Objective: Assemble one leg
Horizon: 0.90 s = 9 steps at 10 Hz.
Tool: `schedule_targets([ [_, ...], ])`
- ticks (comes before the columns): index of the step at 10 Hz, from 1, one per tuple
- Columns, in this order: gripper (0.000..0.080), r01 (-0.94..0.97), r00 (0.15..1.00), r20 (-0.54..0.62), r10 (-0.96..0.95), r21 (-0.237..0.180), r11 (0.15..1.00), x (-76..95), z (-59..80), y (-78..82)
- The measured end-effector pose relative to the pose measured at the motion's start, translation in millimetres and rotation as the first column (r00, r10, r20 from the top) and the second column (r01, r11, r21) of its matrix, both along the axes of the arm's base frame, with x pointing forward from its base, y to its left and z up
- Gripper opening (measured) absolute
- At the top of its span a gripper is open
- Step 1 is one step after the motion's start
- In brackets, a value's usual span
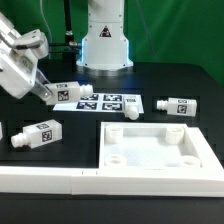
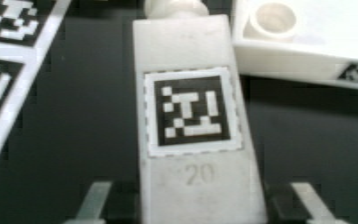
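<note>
Front edge: border rail [image 1: 60, 182]; tabletop [image 1: 155, 150] just behind it toward the front-right corner, parked clear of the work. A spare leg [image 1: 36, 135] lies near the left edge (exterior view's left), a second spare leg [image 1: 178, 106] toward the right edge. The marker board [image 1: 110, 102] sits mid-surface. The target leg [image 2: 194, 110] is held above the surface near the board's left end, toward the far-left corner. The tool [image 2: 197, 200] is closed on the leg: fingers [image 2: 98, 198] grip the leg's long sides. Reads as an established grasp across the narrow width.
</note>
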<state>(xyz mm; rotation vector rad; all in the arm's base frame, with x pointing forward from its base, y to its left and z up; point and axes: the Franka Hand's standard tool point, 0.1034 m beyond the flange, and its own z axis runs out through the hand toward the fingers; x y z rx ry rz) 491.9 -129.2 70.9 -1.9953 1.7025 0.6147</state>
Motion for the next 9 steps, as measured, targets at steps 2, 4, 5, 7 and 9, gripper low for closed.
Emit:
schedule_targets([
  [2, 0.0287, 0.009, 0.999, 0.038, -0.004, -0.124, 0.992, 8.2, 3.4, 7.8],
  [4, 0.0287, -0.028, 0.995, 0.082, 0.056, -0.312, 0.950, 34.5, 34.9, 61.4],
  [5, 0.0287, -0.028, 0.986, 0.138, 0.092, -0.408, 0.913, 58.1, 51.7, 90.3],
  [7, 0.0287, -0.053, 0.979, 0.150, 0.141, -0.478, 0.877, 70.9, 60.0, 119.3],
  [9, 0.0287, -0.017, 0.970, 0.195, 0.145, -0.541, 0.841, 74.2, 56.5, 138.3],
])
